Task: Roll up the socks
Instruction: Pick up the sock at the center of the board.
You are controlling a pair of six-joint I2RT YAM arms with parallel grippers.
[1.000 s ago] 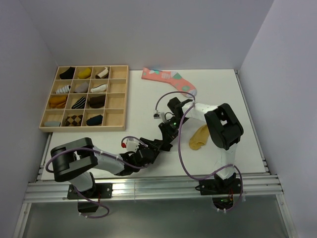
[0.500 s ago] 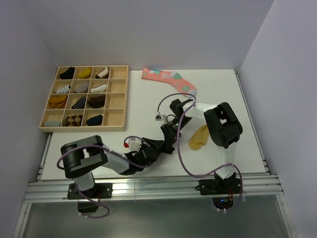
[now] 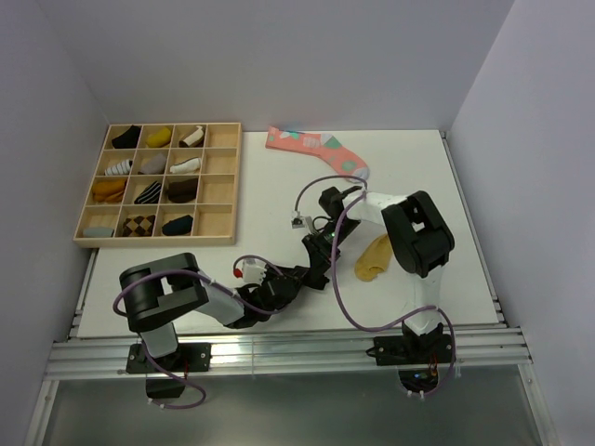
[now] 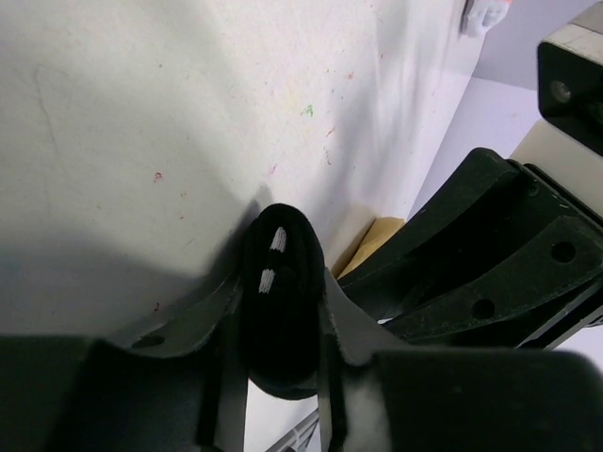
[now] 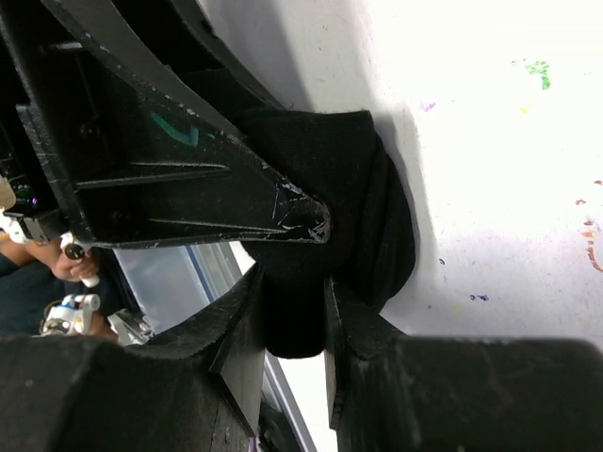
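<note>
Fingers (image 4: 222,325) of left gripper (image 4: 280,287) pinch black sock (image 4: 281,320); right gripper (image 5: 295,301) seemingly clamps same bundle.

The black sock (image 4: 281,315) is a thick wad (two white marks showing). The tan sock (image 3: 374,257) lies flat nearby.
</note>
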